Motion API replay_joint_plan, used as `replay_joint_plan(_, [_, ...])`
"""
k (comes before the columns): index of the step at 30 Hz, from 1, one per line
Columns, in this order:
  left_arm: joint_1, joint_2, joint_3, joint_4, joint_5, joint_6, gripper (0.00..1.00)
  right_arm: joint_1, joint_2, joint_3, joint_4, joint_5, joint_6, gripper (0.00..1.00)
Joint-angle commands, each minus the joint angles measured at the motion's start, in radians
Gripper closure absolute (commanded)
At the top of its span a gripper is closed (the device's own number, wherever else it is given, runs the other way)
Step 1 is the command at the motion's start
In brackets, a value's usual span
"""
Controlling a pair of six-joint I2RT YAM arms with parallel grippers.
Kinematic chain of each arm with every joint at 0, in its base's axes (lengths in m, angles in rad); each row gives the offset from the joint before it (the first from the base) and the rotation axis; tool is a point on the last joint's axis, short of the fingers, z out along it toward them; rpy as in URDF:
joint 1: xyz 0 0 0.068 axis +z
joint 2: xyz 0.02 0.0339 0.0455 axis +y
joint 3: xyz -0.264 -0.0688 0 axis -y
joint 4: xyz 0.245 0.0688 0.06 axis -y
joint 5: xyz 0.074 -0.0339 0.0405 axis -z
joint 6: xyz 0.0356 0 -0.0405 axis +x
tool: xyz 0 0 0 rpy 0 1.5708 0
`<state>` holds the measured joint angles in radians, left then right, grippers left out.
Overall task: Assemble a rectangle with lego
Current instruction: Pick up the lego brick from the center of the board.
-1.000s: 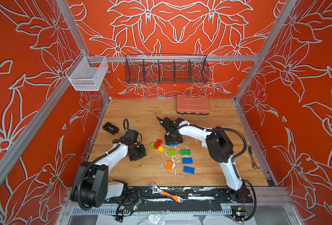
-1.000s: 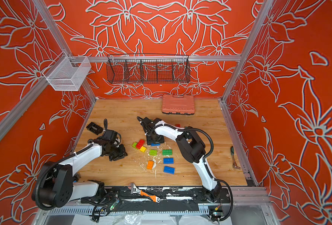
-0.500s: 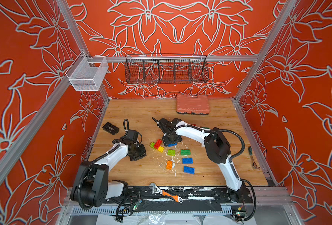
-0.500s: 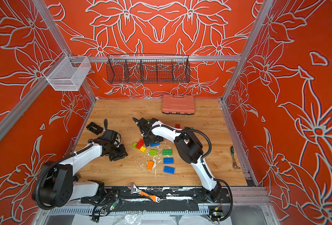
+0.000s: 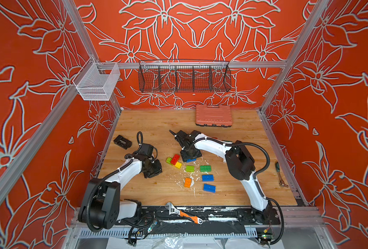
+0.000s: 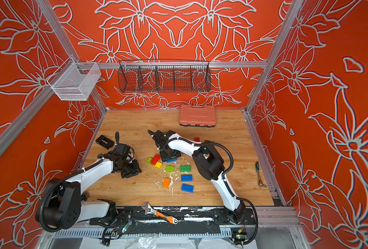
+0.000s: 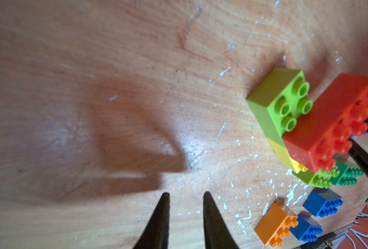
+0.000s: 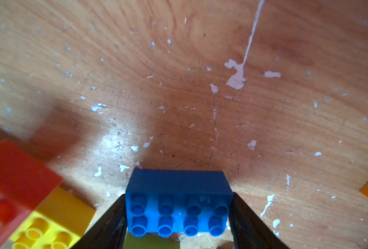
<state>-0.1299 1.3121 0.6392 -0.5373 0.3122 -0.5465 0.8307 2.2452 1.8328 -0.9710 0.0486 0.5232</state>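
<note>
Orange-red walls [image 5: 200, 32] patterned with pale flowers are seen around a wooden table [image 5: 157, 194]. A salmon tool case [image 5: 213, 115] is laid flat near the table's far edge. The left gripper [image 5: 153, 170] is held low over bare wood to the left of the bricks. The right gripper [image 5: 189, 155] is pointed down at the middle of the table, just beside a small stack.

In that stack a red brick [image 7: 329, 120] is seated across a lime brick [image 7: 280, 101] and a yellow brick [image 7: 284, 155], which are butted end to end. Nearer the robot's base, a second lime brick [image 5: 189, 168], a dark green brick [image 5: 205, 168], an orange brick [image 5: 187, 182] and two spare blue bricks [image 5: 207, 177] are laid loose.

A blue brick [image 8: 178, 185] is bracketed by the right fingers [image 8: 112, 224], which are pressed against its two short ends. A lime surface is glimpsed beneath it, and whether it is lifted clear of the wood cannot be told. The left fingers [image 7: 157, 226] are parted by a narrow gap, with nothing gripped and only bare wood beyond the tips.
</note>
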Motion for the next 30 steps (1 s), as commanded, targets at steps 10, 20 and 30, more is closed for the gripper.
replay_joint_plan(10, [0.009,-0.017,0.001,-0.032,-0.003,0.01,0.74,0.002,-0.084,0.016,-0.009,-0.023,-0.254,0.46])
replay_joint_plan(20, [0.01,-0.038,0.001,-0.056,-0.019,0.002,0.73,0.054,-0.06,0.136,-0.086,-0.148,-0.44,0.51])
replay_joint_plan(30, [0.012,-0.062,0.014,-0.087,-0.039,-0.003,0.73,0.102,0.06,0.294,-0.218,-0.156,-0.51,0.51])
